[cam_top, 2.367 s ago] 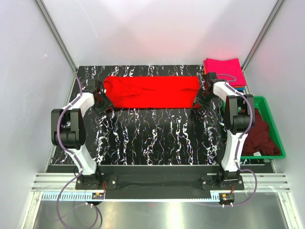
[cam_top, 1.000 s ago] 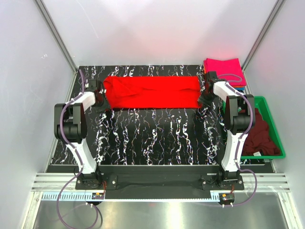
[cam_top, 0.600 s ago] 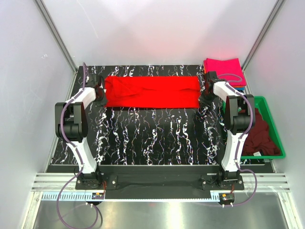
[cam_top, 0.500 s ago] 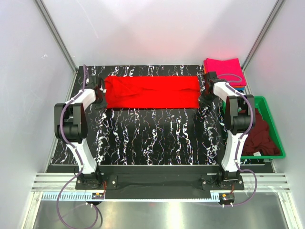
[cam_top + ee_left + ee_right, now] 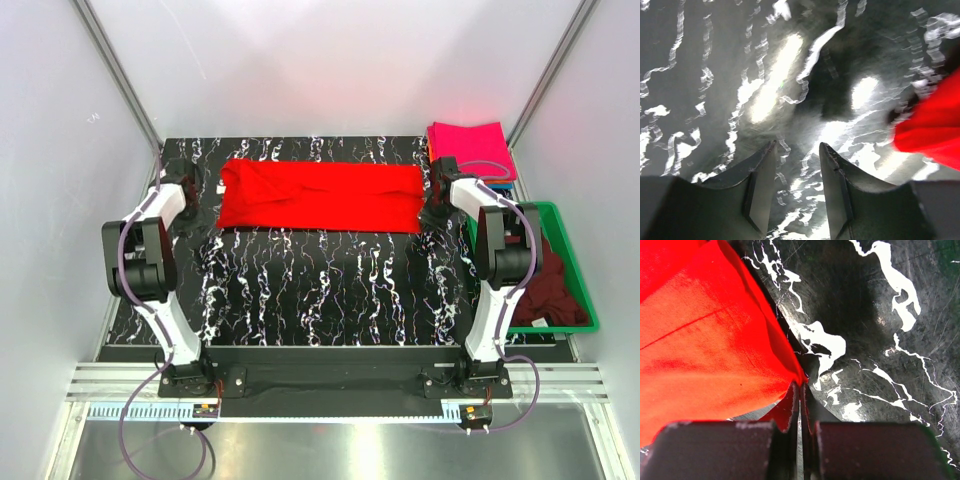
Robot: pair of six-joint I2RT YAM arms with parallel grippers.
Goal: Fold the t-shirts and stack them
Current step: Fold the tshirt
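Observation:
The bright red t-shirt (image 5: 318, 195) lies as a long folded strip across the far part of the table. My left gripper (image 5: 195, 190) is open and empty just left of the shirt's left end; in the left wrist view (image 5: 797, 145) only the black table lies between its jaws, with the red shirt (image 5: 935, 130) off to the right. My right gripper (image 5: 428, 215) is shut on the near right corner of the red shirt (image 5: 705, 340), pinching the cloth at its tips (image 5: 800, 387). The magenta-pink t-shirt (image 5: 470, 148) lies folded at the far right. The dark maroon t-shirt (image 5: 545, 280) lies crumpled in the bin.
The green plastic bin (image 5: 588, 300) stands on the table's right edge, beside my right arm. White walls with metal posts close in the left, right and far sides. The table (image 5: 330, 290) is black with white marbling.
My left gripper has let go of the red shirt's left end and drawn back to the left. The shirt's left end has settled flat. My right gripper still holds the right end.

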